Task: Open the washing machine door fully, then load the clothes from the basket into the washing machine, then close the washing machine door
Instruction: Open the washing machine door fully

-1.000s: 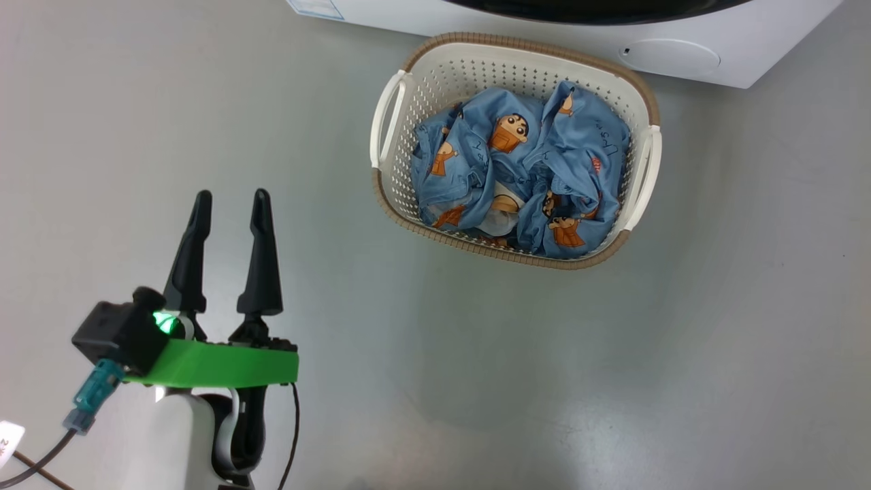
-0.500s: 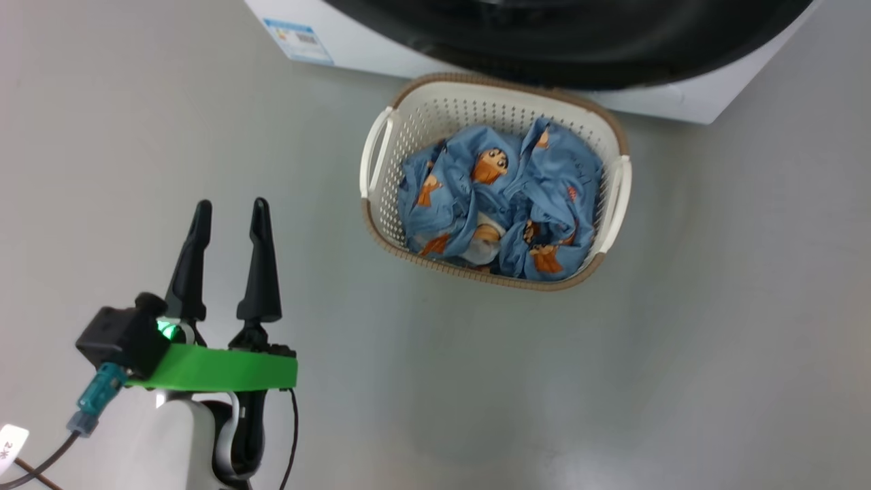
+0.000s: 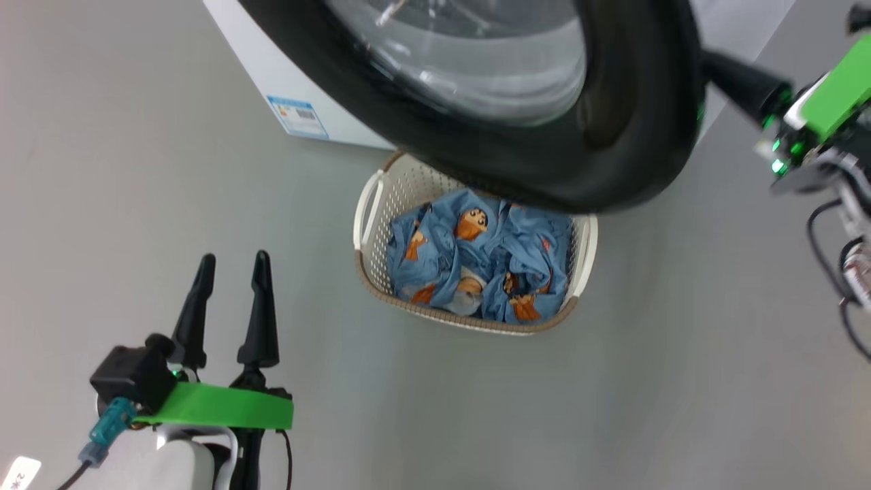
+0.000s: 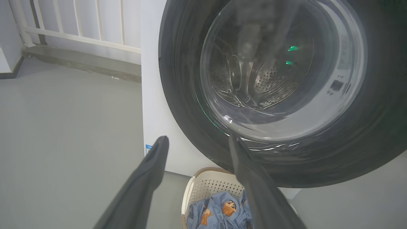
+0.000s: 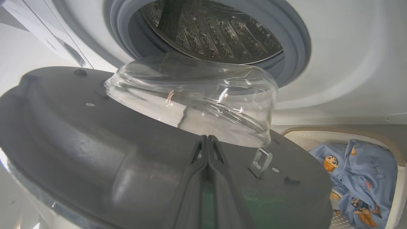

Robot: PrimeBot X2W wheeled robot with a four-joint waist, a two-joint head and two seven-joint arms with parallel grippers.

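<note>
We see the washing machine (image 3: 272, 75) with its door (image 3: 612, 136) swung part way out from the front; in the head view the black ring and bulging glass hang over the far end of the basket (image 3: 371, 204); the basket stands on the grey floor (image 3: 136, 170) just in front of the machine, near the corner with the blue label (image 3: 296, 116); the clothes (image 3: 476, 258) lie bunched inside it, blue with orange figures.

Our right tool (image 3: 711, 64) reaches in from the upper right to the door's edge; in its wrist view the right tool (image 5: 207, 140) is clenched, fingers pressed together with nothing between them, tips against the dark inner face of the door (image 5: 79, 133) beside the metal latch (image 5: 260, 160); beyond it the steel drum (image 5: 216, 31) and grey seal (image 5: 295, 41) stand exposed.

Our left tool (image 3: 235, 258) hangs over bare floor, well apart from the basket, fingers spread and empty; its wrist view looks between the fingers of the left tool (image 4: 197, 140) at the door (image 4: 178, 79), the basket (image 4: 203, 184) and the clothes (image 4: 219, 210).
</note>
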